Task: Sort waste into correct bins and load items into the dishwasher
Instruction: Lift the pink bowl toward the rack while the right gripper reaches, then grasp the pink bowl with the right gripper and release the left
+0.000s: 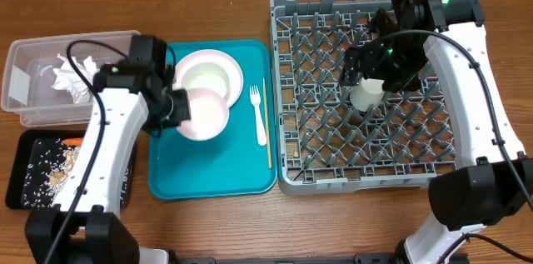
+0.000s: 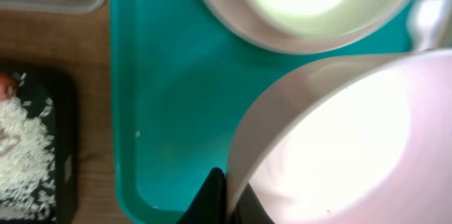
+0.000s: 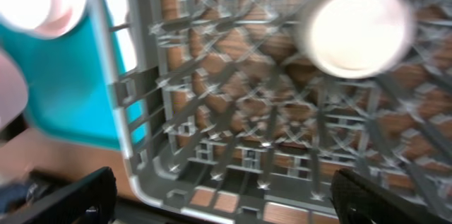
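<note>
overhead: bowl [image 1: 206, 116] is held tilted over teal tray [image 1: 212, 172], rim pinched by left fingers [image 1: 175, 107], likely for transfer to dish rack [image 1: 333, 156].
left wrist: thin-edge clamp confirmed.
right wrist: right fingers [image 3: 78, 196] spread wide, empty; cup [image 3: 357, 30] is parked in dish rack.

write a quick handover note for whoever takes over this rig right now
Left pincer: shut on the rim of the pale pink bowl, at the teal tray.
Right pincer: open and holding nothing, above the dish rack.
In the rack: the small white cup, clear of the fingers.
On the teal tray: the other two round dishes, the fork and the wooden stick.
Done: napkins in the clear tub, rice in the black tray, cup racked.
Left: rack the bowl, the other two dishes, the fork and the stick.
</note>
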Motion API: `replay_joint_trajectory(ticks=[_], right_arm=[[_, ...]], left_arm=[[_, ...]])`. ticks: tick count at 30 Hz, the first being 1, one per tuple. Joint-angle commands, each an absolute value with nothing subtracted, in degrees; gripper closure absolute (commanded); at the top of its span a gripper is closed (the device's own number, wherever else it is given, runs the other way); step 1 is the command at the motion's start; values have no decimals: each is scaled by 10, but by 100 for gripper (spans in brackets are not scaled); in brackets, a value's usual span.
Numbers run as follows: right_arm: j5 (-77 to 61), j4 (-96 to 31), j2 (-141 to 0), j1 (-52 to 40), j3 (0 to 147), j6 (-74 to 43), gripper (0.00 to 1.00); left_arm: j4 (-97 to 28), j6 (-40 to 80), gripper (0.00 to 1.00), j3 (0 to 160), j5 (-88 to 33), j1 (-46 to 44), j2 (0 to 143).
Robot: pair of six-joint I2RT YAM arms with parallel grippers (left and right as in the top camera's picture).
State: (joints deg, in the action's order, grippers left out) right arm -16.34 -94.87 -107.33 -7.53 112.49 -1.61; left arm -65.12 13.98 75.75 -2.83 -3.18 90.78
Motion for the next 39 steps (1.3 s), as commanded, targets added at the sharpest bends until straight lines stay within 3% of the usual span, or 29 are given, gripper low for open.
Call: replay_joint_trajectory(ticks=[1,5,14,19,28,31,39], right_arm=[[-293,-951,-1067,-74,1133,67,0],[-351,-946,-1067,-84,1133,82,0],[-338,-908,-1067,-175,1132,76,0],[-179,-843,-1067,-254,1132,-63,0],[12,-782,-1067,-369,1107,-179,0],[36,-756,-1067,-387,1078,-198,4],[34,-704,-1067,-389,1031,-202,25]], left_arm=[[-660,137,96,810,-122,-56,906],[-642,143,96,817,-150,-101,906],[-617,155,96,817,-150,-141,906],[-626,155,96,817,-150,-141,906],[-632,155,95,817,-150,-141,906],[-632,154,95,817,-150,-141,906],[-632,154,95,817,-150,-141,906]])
